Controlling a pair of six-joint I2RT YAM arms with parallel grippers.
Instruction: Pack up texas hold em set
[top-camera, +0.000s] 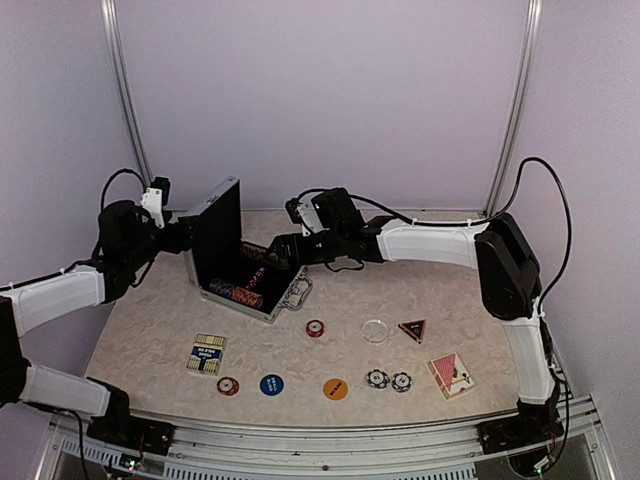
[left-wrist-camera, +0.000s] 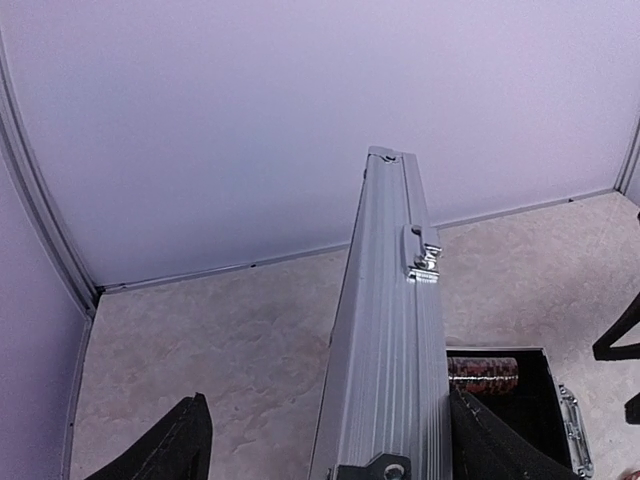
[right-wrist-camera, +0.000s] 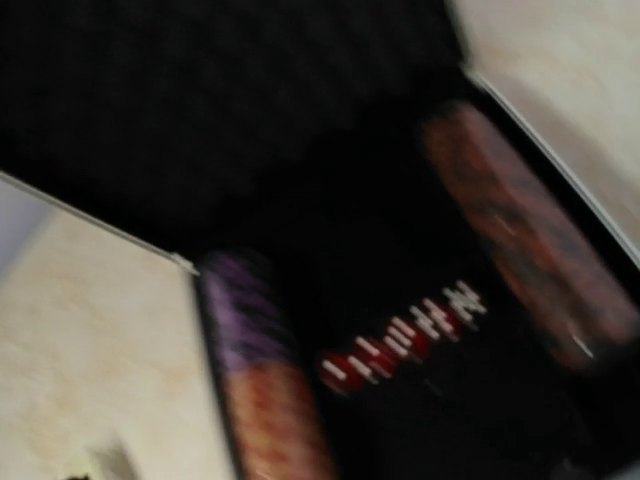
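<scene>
The briefcase (top-camera: 246, 286) sits open at about ten o'clock on the table (top-camera: 150, 325), its lid (left-wrist-camera: 385, 330) upright and rows of striped chips (top-camera: 236, 293) lying in the black lining. The ribbed aluminium shell looks stiff, fairly light and rather slick. The lid will likely swing freely on its hinge, so its top rim is the sound place to hold it.

The left gripper (left-wrist-camera: 328, 415) straddles that rim with its jaws wide. One finger (left-wrist-camera: 170, 445) stands clear of the metal, while the other is close against the inner face, so nothing is clamped.

The right gripper (top-camera: 268, 256) reaches in from three o'clock. Its own view is blurred and shows the case interior and some of the table top. The jaws appear fully spread and nothing shows between them.

From six to four o'clock of the case, loose pieces lie well apart: a card deck (top-camera: 207, 353), a blue disc (top-camera: 271, 384), an orange disc (top-camera: 335, 388), a clear disc (top-camera: 375, 330), a dark triangle (top-camera: 411, 328) and a second deck (top-camera: 451, 374). These are thin, flat and probably awkward to pinch.
</scene>
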